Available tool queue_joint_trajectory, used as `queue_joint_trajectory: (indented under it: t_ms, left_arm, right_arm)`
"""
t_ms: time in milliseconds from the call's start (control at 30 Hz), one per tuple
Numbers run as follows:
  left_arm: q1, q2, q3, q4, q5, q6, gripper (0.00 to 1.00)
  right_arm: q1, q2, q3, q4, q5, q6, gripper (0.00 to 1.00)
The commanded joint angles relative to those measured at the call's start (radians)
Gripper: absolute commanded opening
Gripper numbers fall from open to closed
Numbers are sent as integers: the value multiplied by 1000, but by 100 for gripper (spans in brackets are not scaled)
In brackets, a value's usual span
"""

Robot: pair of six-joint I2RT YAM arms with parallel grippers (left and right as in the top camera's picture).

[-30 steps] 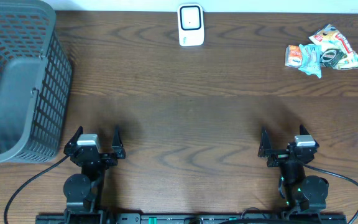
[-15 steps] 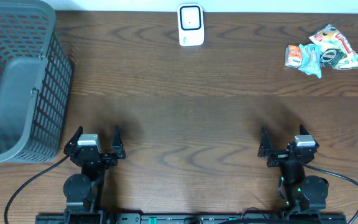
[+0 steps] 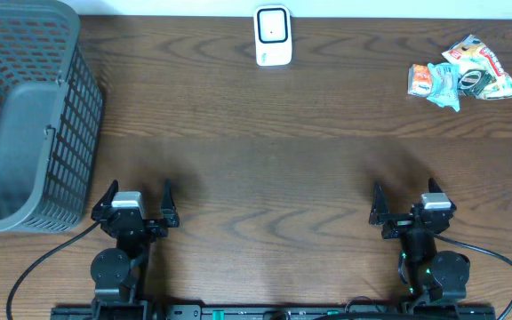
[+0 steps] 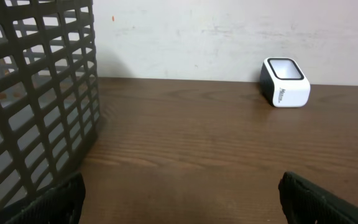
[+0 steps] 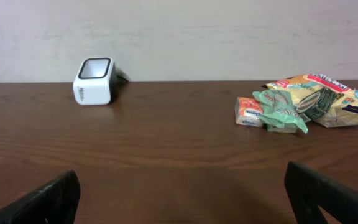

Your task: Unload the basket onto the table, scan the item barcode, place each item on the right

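Observation:
A small white barcode scanner stands at the far middle of the table, also seen as the scanner and scanner. A pile of snack packets lies at the far right; the wrist view shows the packets with an orange one and a green one in front. My left gripper rests open near the front edge at the left, with nothing between its fingers. My right gripper is open too, at the front right, far from the packets, its fingers empty.
A grey plastic mesh basket stands at the left of the table, close to the left gripper's side; its wall fills the left of the left wrist view. A pale wall runs behind the table.

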Motion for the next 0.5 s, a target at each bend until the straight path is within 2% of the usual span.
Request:
queue_joint_trajectory:
  t_ms: [0, 467]
  left_arm:
    - [-3, -9, -15, -42, -11, -1, 98]
    - [-3, -9, -15, -45, -21, 5, 98]
  right_arm:
    - [-3, -6, -1, -5, 11, 10, 99]
    - [-3, -5, -1, -5, 11, 10, 99]
